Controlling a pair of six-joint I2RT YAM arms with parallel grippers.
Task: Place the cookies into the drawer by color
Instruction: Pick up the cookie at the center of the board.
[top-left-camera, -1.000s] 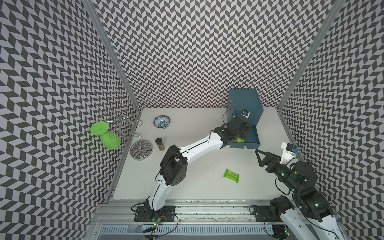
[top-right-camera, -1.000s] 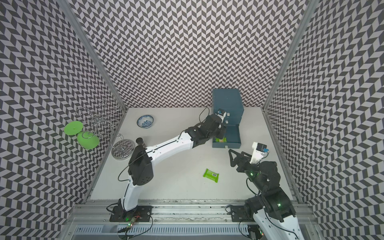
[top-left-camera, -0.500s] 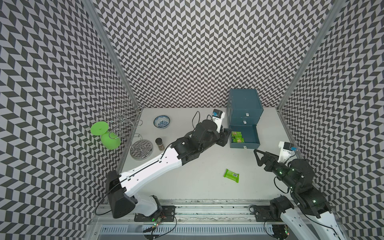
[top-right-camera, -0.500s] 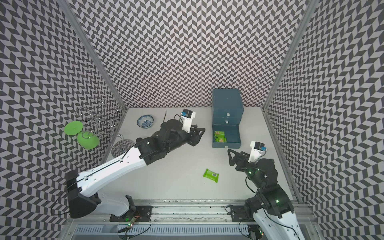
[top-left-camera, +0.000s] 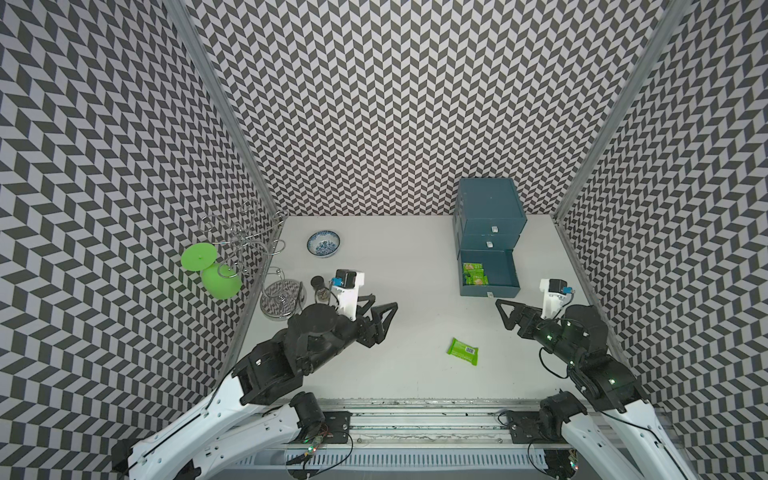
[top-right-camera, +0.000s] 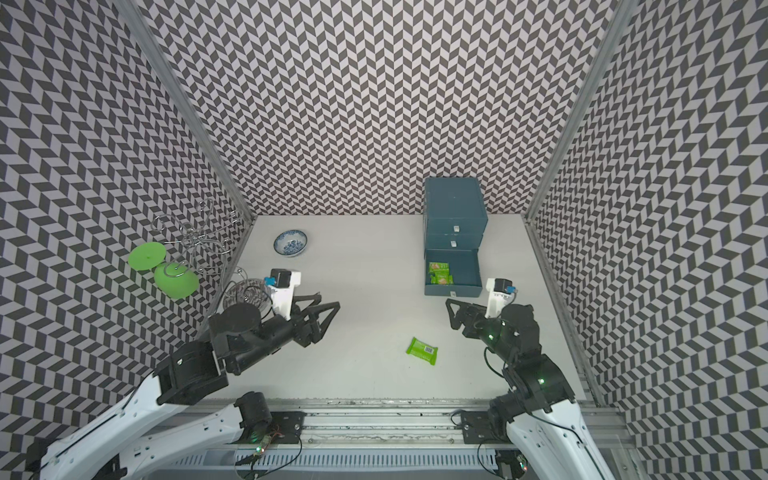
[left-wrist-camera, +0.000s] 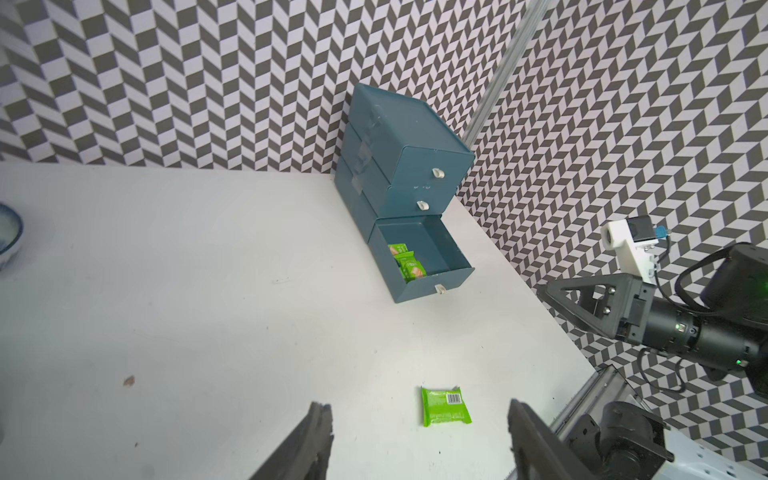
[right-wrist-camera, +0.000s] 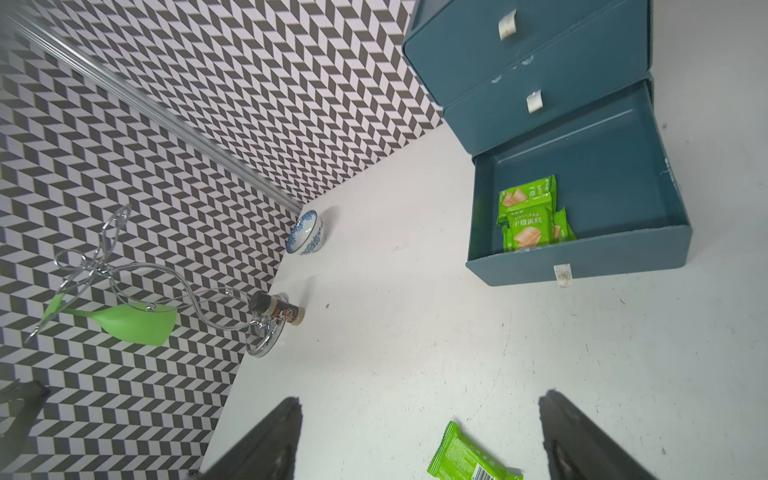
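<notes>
One green cookie packet (top-left-camera: 462, 351) (top-right-camera: 422, 351) lies flat on the white table (top-left-camera: 407, 270), barcode side up, between the two arms. The blue drawer unit (top-left-camera: 490, 208) stands at the back right. Its bottom drawer (top-left-camera: 500, 266) is pulled out, and green cookie packets (top-left-camera: 473, 274) (right-wrist-camera: 528, 216) are piled at one side of it. My left gripper (top-left-camera: 383, 302) (left-wrist-camera: 418, 403) is open and empty, left of the loose packet (left-wrist-camera: 445, 406). My right gripper (top-left-camera: 503, 313) (right-wrist-camera: 420, 397) is open and empty, in front of the drawer, above the packet (right-wrist-camera: 469, 461).
A blue-patterned bowl (top-left-camera: 323, 243) sits at the back left. A small brown spice jar (top-left-camera: 319, 287) stands beside a chrome wire stand (top-left-camera: 282, 297) holding green cups (top-left-camera: 216, 278). The two upper drawers are shut. Patterned walls close in three sides.
My left arm has drawn back from the open drawer to the front left, and its jaws have opened partway. A green packet now lies in the drawer. The right arm has barely moved.
</notes>
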